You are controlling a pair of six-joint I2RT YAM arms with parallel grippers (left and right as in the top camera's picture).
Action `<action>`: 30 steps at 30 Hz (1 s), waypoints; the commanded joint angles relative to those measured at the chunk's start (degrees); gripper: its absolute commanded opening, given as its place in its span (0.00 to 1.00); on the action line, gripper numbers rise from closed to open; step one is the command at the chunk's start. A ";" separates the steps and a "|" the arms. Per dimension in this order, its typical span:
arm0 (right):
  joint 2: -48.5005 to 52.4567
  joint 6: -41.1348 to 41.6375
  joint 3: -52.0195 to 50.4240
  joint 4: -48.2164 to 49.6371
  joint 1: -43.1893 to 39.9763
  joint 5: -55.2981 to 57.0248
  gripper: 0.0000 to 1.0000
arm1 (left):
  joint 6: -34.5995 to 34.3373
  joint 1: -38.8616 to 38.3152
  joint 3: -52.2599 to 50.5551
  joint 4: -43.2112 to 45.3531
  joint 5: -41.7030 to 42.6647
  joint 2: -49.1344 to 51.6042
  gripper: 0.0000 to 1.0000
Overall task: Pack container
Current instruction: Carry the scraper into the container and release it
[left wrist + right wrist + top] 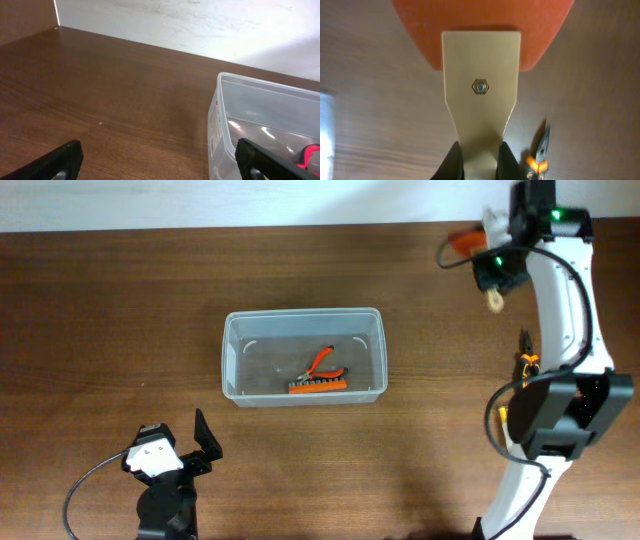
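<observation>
The clear plastic container (303, 320) stands mid-table. Inside lie orange-handled pliers (322, 360) and an orange bit holder (318, 385). In the left wrist view the container's near corner (220, 120) is at the right. My right gripper (497, 268) is at the far right, lifted off the table. It is shut on the pale wooden handle (480, 100) of a scraper with an orange blade (485, 20), also seen in the overhead view (462, 240). My left gripper (203, 442) is open and empty at the front left (160, 165), short of the container.
Small pliers with orange grips (524, 362) lie on the table at the right, beside the right arm; they also show in the right wrist view (540, 155). A white wall (200, 25) runs along the table's far edge.
</observation>
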 commanded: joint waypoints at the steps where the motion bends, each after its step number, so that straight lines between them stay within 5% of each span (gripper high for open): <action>1: -0.76 0.04 9.31 -2.75 5.95 -0.57 0.06 | 0.50 -0.17 -0.17 -0.11 -0.20 -0.37 0.99; 6: -0.76 0.00 14.93 -5.01 15.54 -0.61 0.06 | 0.50 -0.17 -0.17 -0.11 -0.20 -0.37 0.99; 19: -0.74 -6.88 10.21 -7.17 36.65 -0.79 0.08 | 0.50 -0.17 -0.17 -0.11 -0.20 -0.37 0.99; 30: -0.74 -12.26 -11.52 -1.84 39.08 -0.81 0.17 | 0.50 -0.17 -0.17 -0.11 -0.20 -0.37 0.99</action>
